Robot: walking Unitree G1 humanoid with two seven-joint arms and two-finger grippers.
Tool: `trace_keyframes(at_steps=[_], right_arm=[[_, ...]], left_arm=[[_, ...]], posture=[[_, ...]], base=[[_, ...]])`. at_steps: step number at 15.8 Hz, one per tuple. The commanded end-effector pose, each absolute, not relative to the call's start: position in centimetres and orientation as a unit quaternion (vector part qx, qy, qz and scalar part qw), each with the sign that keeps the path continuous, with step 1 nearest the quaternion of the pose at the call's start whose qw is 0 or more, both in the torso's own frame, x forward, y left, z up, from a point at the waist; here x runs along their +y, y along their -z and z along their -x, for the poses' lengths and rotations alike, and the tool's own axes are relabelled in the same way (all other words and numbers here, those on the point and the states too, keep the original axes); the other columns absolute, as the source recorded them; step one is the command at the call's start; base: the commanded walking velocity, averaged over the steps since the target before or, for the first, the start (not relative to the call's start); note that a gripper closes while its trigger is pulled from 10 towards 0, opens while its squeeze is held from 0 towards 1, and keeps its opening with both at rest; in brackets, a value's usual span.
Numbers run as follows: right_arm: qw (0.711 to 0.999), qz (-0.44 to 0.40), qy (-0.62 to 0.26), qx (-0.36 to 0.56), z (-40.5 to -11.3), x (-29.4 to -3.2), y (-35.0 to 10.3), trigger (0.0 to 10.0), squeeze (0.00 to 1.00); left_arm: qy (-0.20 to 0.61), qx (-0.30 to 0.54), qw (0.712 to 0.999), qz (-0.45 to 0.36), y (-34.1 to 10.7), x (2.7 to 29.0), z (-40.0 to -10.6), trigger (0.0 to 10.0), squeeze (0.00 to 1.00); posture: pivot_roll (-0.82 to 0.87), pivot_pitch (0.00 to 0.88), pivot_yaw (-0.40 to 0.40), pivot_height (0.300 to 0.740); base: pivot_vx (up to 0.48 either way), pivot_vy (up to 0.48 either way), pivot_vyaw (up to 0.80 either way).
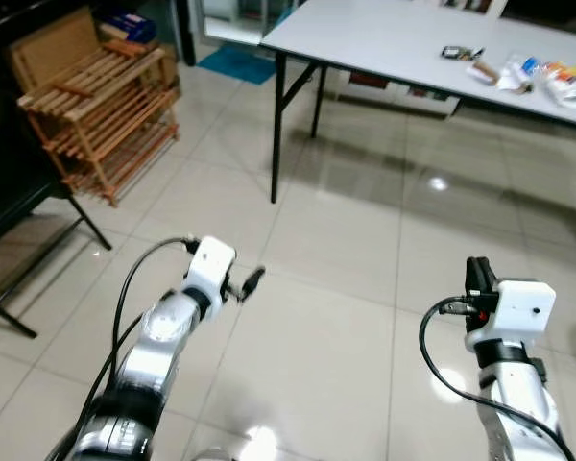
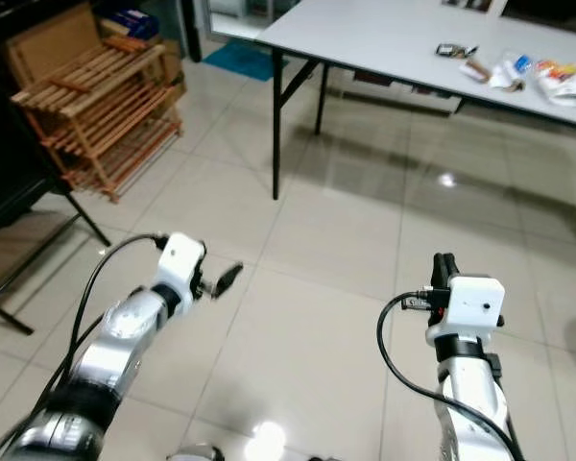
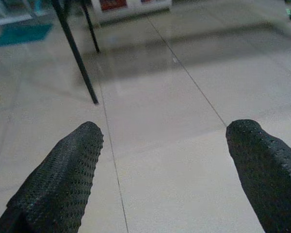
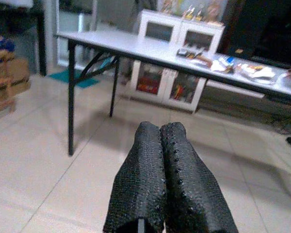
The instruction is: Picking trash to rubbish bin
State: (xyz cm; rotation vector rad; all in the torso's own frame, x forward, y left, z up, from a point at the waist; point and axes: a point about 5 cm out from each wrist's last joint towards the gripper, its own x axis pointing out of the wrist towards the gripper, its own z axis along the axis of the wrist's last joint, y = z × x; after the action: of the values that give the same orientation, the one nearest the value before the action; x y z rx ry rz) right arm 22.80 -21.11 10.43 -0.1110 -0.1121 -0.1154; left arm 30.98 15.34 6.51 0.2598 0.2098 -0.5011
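While both arms are raised over bare tiled floor (image 1: 346,288), neither carries anything. Left gripper (image 1: 251,282) sits at lower left of the head view, angled toward frame centre; the wrist view shows its two black fingers (image 3: 63,179) spread wide, only floor between them. Right gripper (image 1: 477,275) at lower right points up-frame; its fingers (image 4: 150,184) are pressed together along their length, nothing held.

Middle distance: black folding legs of a long white table (image 1: 384,43) stand on the tiles at centre. Wooden slatted rack (image 1: 101,106) at upper left, standing upright on the floor, cardboard behind it.

Far: the trash (image 1: 533,79), a cluster of crumpled wrappers and packets, lies on the tabletop at upper right, well apart from both grippers. A small dark object (image 1: 458,53) lies just beside it, toward frame left; kind cannot be told. White cabinet (image 4: 177,58) with glass doors stands behind the table. Teal mat (image 1: 235,65) on floor at top centre.
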Motion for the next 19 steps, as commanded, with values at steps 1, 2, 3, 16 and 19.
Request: trace_keyframes(at_steps=[1,2,3,16,19], right_arm=[[0.995,0.066,0.048,-0.051,-22.6,-21.0,-10.8,10.0,0.0],[0.995,0.076,0.037,-0.048,-22.6,-20.7,-11.2,10.0,0.0],[0.995,0.083,0.021,-0.05,-22.7,-20.2,-11.7,10.0,0.0],[0.991,0.015,0.124,-0.055,-21.5,-18.9,-11.8,10.0,0.0],[0.991,0.014,0.117,-0.057,-21.1,-17.8,-11.9,10.0,0.0]], left_arm=[[0.269,0.113,0.946,-0.141,-6.5,15.3,-30.5,10.0,0.0],[0.281,0.119,0.941,-0.149,-6.6,16.0,-30.0,10.0,0.0],[0.283,0.125,0.938,-0.157,-6.8,16.7,-29.7,10.0,0.0],[0.239,0.067,0.957,-0.152,-9.5,14.3,-28.8,10.0,0.0],[0.265,0.057,0.953,-0.136,-9.8,12.0,-29.4,10.0,0.0]], posture=[[0.18,0.147,-0.04,0.74],[0.18,0.159,-0.046,0.74],[0.19,0.158,-0.053,0.74],[0.2,0.101,-0.029,0.74],[0.16,0.098,-0.025,0.74]], base=[[0.0,0.0,0.0],[0.0,0.0,0.0],[0.0,0.0,0.0],[0.0,0.0,0.0],[0.0,0.0,0.0]])
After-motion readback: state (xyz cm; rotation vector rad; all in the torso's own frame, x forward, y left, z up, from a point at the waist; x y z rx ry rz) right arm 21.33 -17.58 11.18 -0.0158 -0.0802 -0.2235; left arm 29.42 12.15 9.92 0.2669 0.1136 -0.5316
